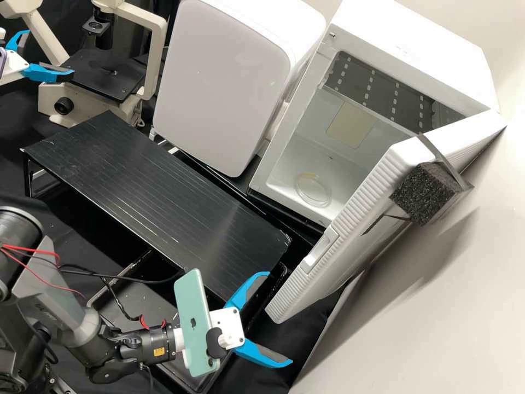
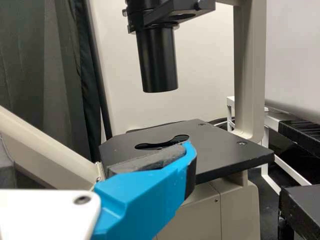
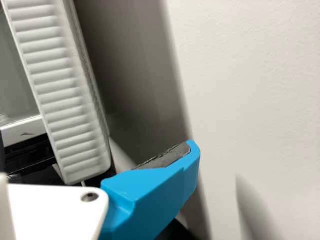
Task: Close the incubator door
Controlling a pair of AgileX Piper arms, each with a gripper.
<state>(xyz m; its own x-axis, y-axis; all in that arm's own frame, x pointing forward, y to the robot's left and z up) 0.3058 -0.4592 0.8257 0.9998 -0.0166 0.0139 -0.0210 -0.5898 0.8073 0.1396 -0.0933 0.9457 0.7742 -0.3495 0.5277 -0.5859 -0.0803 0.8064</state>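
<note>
The white incubator (image 1: pixel 404 49) stands at the back right, its door (image 1: pixel 358 235) swung wide open toward the right wall, with a black foam block (image 1: pixel 424 194) on its outer face. At the door's near free end, my right gripper (image 1: pixel 278 318) is open; whether it touches the door I cannot tell. In the right wrist view, a finger of the right gripper (image 3: pixel 150 195) shows beside the ribbed door edge (image 3: pixel 62 95). Far off at the upper left, my left gripper (image 1: pixel 50 52) stands open by the microscope. The left wrist view shows a finger of the left gripper (image 2: pixel 145 195) before the microscope stage.
A clear round dish (image 1: pixel 313 189) lies inside the incubator. A second white appliance (image 1: pixel 224 82) stands to its left. A black raised shelf (image 1: pixel 153 186) crosses the middle, with the microscope (image 1: pixel 104 74) behind. A phone (image 1: pixel 196 323) rides on the right arm. The wall (image 1: pixel 437 306) borders the right.
</note>
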